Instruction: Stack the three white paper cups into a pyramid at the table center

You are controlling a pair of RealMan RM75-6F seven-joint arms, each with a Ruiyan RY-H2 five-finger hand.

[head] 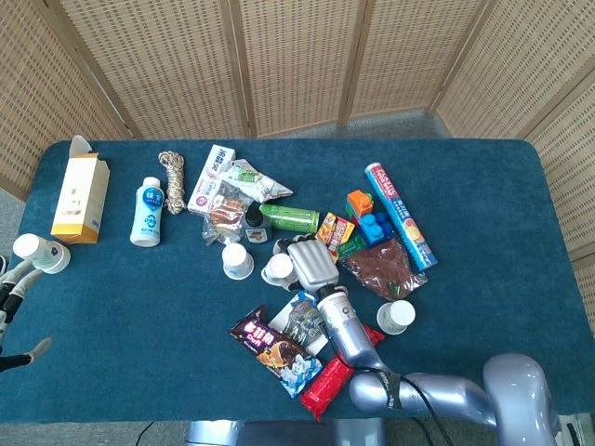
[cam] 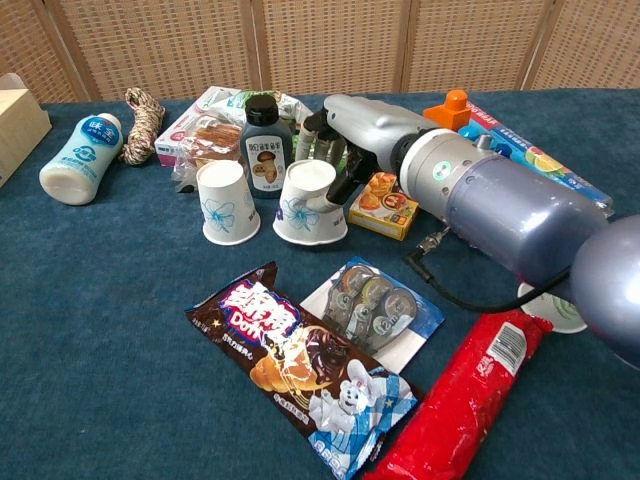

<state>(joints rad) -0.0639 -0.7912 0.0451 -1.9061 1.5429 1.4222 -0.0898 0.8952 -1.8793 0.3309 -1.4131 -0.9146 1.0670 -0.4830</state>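
In the head view, your right hand [head: 311, 263] wraps the second cup [head: 277, 269], set upside down just at 3 o'clock of the first cup [head: 236, 261]. The third cup [head: 397, 317] waits at 4 o'clock; your left hand [head: 14, 293] holds nothing.

In the chest view, fingers [cam: 338, 187] close lightly on the second cup's back wall. These cups are light and crushable: grip the sides softly, near the stiff rim.

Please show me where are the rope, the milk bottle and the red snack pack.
rope [head: 172, 169], head view, middle of coil
milk bottle [cam: 82, 155], chest view, label
red snack pack [cam: 468, 397], chest view, wrapper middle
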